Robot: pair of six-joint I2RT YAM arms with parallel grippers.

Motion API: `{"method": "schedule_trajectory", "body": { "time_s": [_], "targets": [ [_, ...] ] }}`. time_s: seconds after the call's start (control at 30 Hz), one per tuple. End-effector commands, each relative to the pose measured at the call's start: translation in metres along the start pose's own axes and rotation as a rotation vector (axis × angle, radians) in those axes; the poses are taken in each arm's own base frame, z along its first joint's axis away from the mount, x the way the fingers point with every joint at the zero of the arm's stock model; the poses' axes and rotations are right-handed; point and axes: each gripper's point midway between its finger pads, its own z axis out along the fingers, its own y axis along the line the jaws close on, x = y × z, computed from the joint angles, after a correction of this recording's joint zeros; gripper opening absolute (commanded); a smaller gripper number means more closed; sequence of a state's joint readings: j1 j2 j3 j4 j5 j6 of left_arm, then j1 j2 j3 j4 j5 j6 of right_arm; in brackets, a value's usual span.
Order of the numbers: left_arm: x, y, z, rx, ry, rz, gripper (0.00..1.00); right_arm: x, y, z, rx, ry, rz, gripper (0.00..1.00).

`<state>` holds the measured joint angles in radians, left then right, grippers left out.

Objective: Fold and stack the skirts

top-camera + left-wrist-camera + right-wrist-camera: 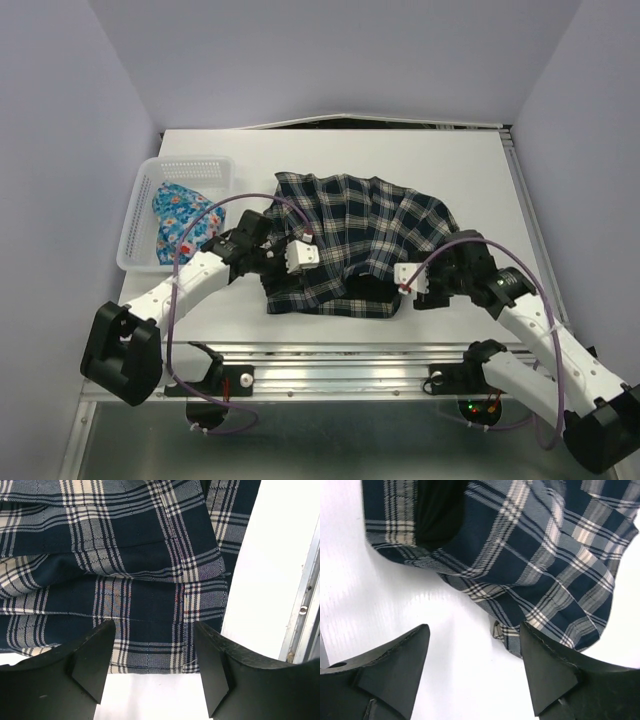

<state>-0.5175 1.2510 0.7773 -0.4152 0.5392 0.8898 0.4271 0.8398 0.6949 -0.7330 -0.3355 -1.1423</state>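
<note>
The plaid skirt (350, 240) lies spread on the white table (440, 160), dark navy with white lines, its near edge folded under. The blue floral skirt (180, 218) lies bunched inside the white basket (140, 215) at the left. My left gripper (283, 262) is open over the plaid skirt's near-left corner; in the left wrist view the gripper (155, 652) straddles the hem of the plaid skirt (125, 580) with nothing held. My right gripper (418, 283) is open at the skirt's near-right corner; in the right wrist view the gripper (475, 652) hovers beside the plaid skirt (530, 565).
A metal rail (350, 355) runs along the table's near edge; it also shows in the left wrist view (302, 620). Bare white table (395, 590) lies under the right gripper. Lilac walls close in both sides and the back.
</note>
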Motion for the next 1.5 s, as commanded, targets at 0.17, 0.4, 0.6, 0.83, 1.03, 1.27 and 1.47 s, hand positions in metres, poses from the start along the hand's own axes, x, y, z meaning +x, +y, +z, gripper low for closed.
{"method": "schedule_trajectory", "body": {
  "time_s": [0.17,0.4,0.6,0.83,1.03,1.27,1.47],
  "targets": [
    [-0.031,0.024,-0.014,-0.082,-0.089,-0.064,0.74,-0.015,0.016,0.026,-0.155,-0.071,0.165,0.66],
    [-0.043,0.028,-0.006,-0.056,-0.138,-0.147,0.79,-0.042,0.014,0.045,-0.226,-0.139,0.339,0.63],
    [-0.052,0.001,0.014,-0.053,-0.129,-0.015,0.82,-0.058,0.020,0.059,-0.282,-0.175,0.485,0.64],
    [-0.024,-0.031,0.039,-0.023,0.057,0.143,0.71,-0.063,0.010,0.076,-0.279,-0.167,0.632,0.64],
    [-0.026,-0.037,0.053,-0.021,0.091,0.142,0.72,-0.056,0.009,0.085,-0.261,-0.126,0.713,0.63],
    [-0.035,-0.036,0.065,-0.024,0.096,0.114,0.70,-0.044,0.014,0.096,-0.234,-0.071,0.811,0.63],
    [-0.031,-0.035,0.071,-0.026,0.143,0.092,0.55,-0.038,0.016,0.101,-0.232,-0.042,0.838,0.63]
  ]
}}
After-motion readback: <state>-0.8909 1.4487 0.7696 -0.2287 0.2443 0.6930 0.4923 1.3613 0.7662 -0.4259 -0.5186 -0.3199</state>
